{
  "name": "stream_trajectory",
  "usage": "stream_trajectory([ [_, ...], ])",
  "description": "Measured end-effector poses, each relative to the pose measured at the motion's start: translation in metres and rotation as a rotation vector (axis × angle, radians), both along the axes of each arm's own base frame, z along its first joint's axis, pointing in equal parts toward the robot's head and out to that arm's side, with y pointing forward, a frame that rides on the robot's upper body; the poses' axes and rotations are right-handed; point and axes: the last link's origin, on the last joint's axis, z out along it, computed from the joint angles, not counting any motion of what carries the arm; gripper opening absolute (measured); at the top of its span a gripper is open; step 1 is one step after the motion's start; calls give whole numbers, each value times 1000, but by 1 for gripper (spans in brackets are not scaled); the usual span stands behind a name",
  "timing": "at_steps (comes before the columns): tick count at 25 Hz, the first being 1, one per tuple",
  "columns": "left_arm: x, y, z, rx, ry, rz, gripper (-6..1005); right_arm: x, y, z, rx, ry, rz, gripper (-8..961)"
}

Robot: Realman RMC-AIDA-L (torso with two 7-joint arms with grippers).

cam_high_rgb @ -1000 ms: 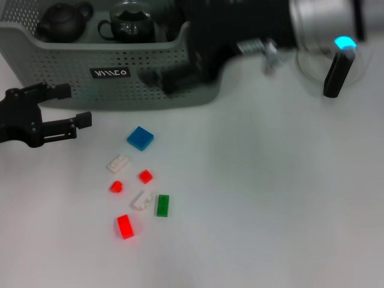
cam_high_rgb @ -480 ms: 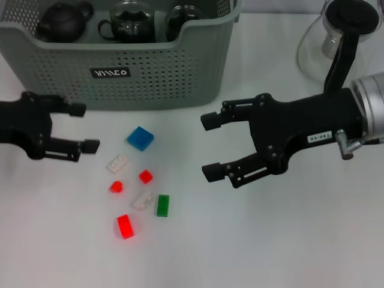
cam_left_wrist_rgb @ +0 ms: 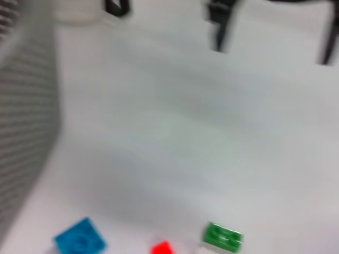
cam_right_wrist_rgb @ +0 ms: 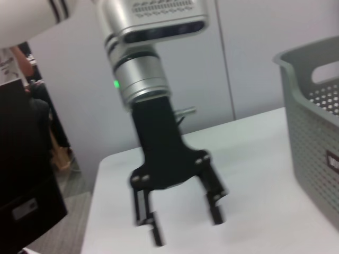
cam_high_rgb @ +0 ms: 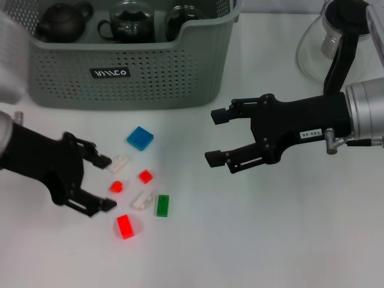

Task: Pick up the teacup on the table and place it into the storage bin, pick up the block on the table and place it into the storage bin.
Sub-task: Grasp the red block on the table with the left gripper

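The grey-green storage bin (cam_high_rgb: 120, 75) stands at the back left, and a glass teacup (cam_high_rgb: 132, 23) and a dark cup (cam_high_rgb: 179, 18) sit inside it. Several small blocks lie in front of it: blue (cam_high_rgb: 140, 138), white (cam_high_rgb: 119, 162), red (cam_high_rgb: 145, 176), green (cam_high_rgb: 162, 205) and a larger red one (cam_high_rgb: 125, 226). My left gripper (cam_high_rgb: 107, 183) is open and low over the table, its fingertips either side of a small red piece (cam_high_rgb: 116, 186). My right gripper (cam_high_rgb: 215, 137) hangs open and empty right of the blocks. The right wrist view shows the left gripper (cam_right_wrist_rgb: 185, 227) open.
A dark teapot (cam_high_rgb: 63, 21) also sits in the bin. A glass pitcher (cam_high_rgb: 333, 42) with a black handle stands at the back right. The left wrist view shows the blue block (cam_left_wrist_rgb: 79, 241), the green block (cam_left_wrist_rgb: 223, 236) and the bin wall (cam_left_wrist_rgb: 21, 132).
My right arm has pulled back and down from the bin with an open, empty gripper. My left gripper has moved forward and to the right, from beside the bin down to the blocks.
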Motion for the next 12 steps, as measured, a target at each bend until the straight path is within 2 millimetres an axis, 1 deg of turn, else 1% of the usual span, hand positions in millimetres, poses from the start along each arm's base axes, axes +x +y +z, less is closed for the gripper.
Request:
stream_trajectory([
  [5, 16, -1, -18, -96, 92, -9, 829, 2, 3, -3, 6, -5, -18, 930],
  [12, 32, 0, -35, -137, 221, -58, 828, 0, 12, -9, 33, -16, -38, 929],
])
